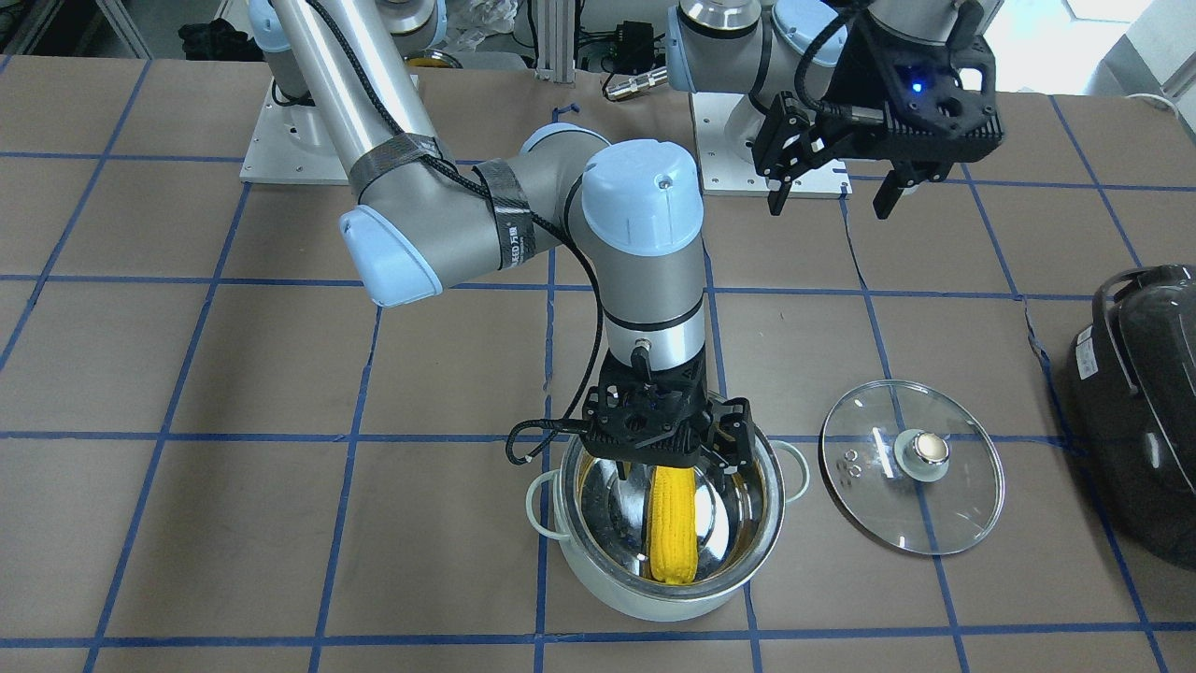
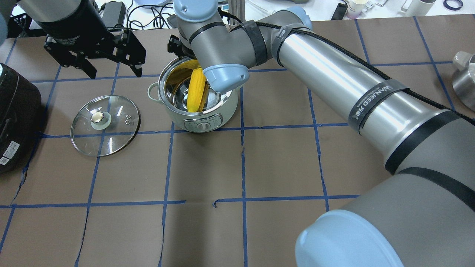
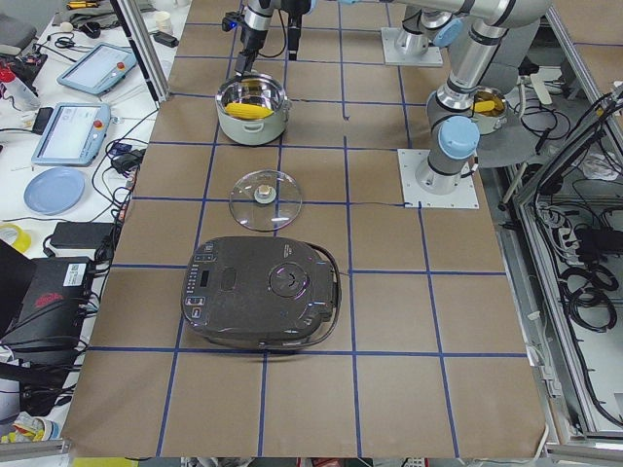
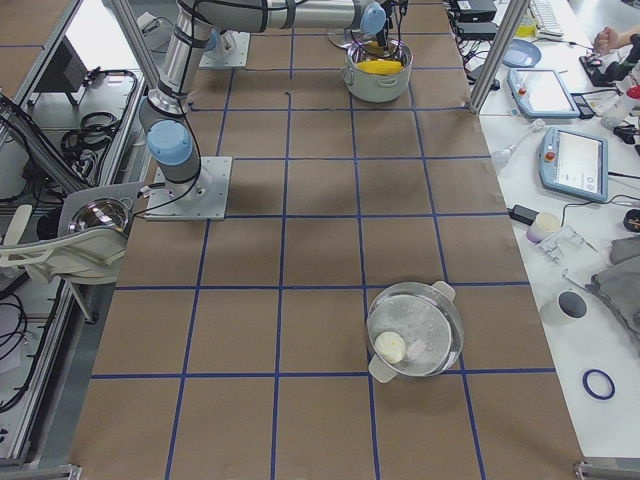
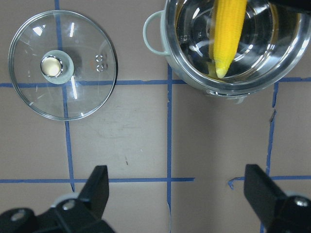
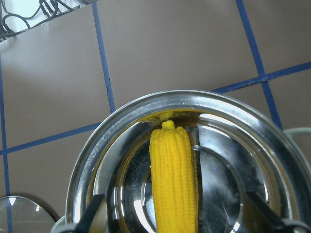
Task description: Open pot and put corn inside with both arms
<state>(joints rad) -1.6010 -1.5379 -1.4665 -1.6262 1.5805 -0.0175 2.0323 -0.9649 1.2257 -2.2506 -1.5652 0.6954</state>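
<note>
The pot (image 1: 654, 606) stands open on the table, also in the overhead view (image 2: 207, 118). The yellow corn (image 1: 673, 523) leans inside it, tip against the steel wall, as the overhead view (image 2: 196, 91) and right wrist view (image 6: 172, 179) show. My right gripper (image 1: 668, 458) hangs just over the pot's mouth, its fingers (image 6: 95, 211) spread wide on either side of the corn and clear of it. The glass lid (image 1: 934, 509) lies flat on the table beside the pot (image 2: 105, 124). My left gripper (image 1: 830, 201) is open and empty, raised well above the table (image 2: 115, 74).
A large dark grey appliance (image 1: 1140, 421) sits just past the lid (image 2: 15, 118). A second steel pot (image 4: 415, 330) stands far down the table on the right arm's side. The arms' base plates (image 1: 280, 140) lie at the robot's edge.
</note>
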